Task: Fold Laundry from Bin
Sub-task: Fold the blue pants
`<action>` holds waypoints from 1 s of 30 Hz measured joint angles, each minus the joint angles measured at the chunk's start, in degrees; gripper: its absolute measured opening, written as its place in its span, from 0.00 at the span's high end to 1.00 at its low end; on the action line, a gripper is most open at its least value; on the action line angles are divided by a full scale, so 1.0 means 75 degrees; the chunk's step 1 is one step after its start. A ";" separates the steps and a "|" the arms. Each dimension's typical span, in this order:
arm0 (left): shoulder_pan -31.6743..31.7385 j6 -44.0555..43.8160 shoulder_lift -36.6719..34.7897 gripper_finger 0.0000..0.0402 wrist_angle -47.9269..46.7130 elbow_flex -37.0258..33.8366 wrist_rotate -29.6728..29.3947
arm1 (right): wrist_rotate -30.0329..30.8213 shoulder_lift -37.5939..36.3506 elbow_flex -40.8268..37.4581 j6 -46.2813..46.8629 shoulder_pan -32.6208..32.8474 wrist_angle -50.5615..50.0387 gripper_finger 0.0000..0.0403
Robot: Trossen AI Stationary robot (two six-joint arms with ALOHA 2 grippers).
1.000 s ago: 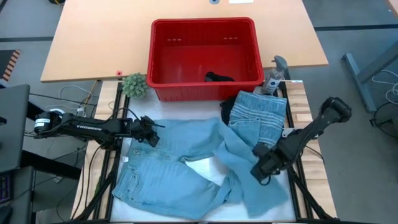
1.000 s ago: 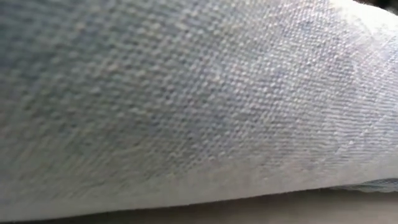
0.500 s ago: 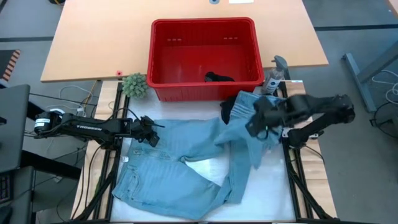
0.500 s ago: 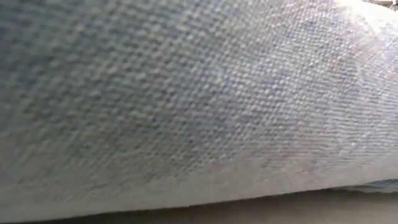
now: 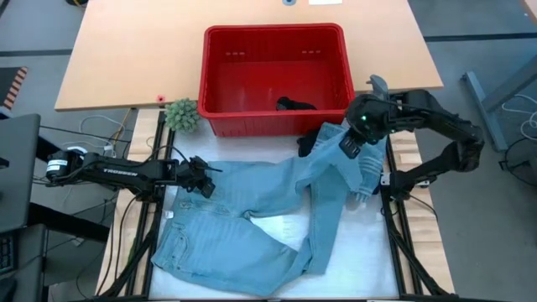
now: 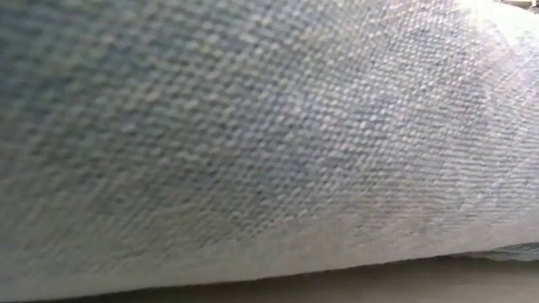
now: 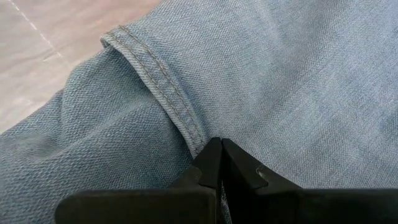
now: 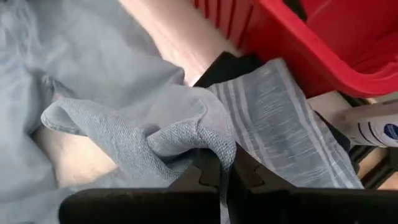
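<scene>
Light blue jeans lie spread over the near table and fill the low view. My left gripper is shut on their far left corner, low at the table. My right gripper is shut on one jeans leg's end, raised above a blue-grey striped cloth that lies on a black garment. The red bin stands at the far side with a black piece on its floor. My left gripper pinches a stitched hem of the jeans where it ends between the two fingers. It comes slanting down from the table's left. The cloth there lies flat on the table. My right gripper pinches the bunched end of a jeans leg between its two fingers, slanting down from above. Several layers are folded together there. The end is lifted clear and the leg hangs slanting down to the table.
A small green plant sits left of the bin. A spray bottle stands right of it, also seen in the right wrist view as a white bottle. The bin's rim is close beyond my right gripper.
My right gripper has risen from the near right of the table and swung toward the far edge and the bin, rolling as it went and staying shut. The jeans leg's end lifted off the table with it and now hangs over the striped cloth; the rest stayed flat.
</scene>
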 joint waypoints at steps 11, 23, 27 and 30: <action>-0.0084 -0.0002 0.0000 1.00 -0.0027 -0.0009 -0.0017 | 0.1227 -0.0321 0.0015 -0.0937 -0.1013 -0.0020 0.94; -0.0233 -0.0076 0.0000 1.00 -0.0058 -0.0012 -0.0221 | 0.0777 -0.0627 -0.0019 -0.1661 -0.2751 0.0008 0.94; -0.0233 -0.0076 0.0000 1.00 -0.0058 -0.0012 -0.0221 | 0.0429 -0.0352 -0.0557 -0.2025 -0.2922 0.0009 0.94; -0.0233 -0.0154 0.0000 1.00 -0.0061 -0.0012 -0.0227 | 0.0242 -0.0104 -0.1138 -0.2283 -0.3011 0.0010 0.93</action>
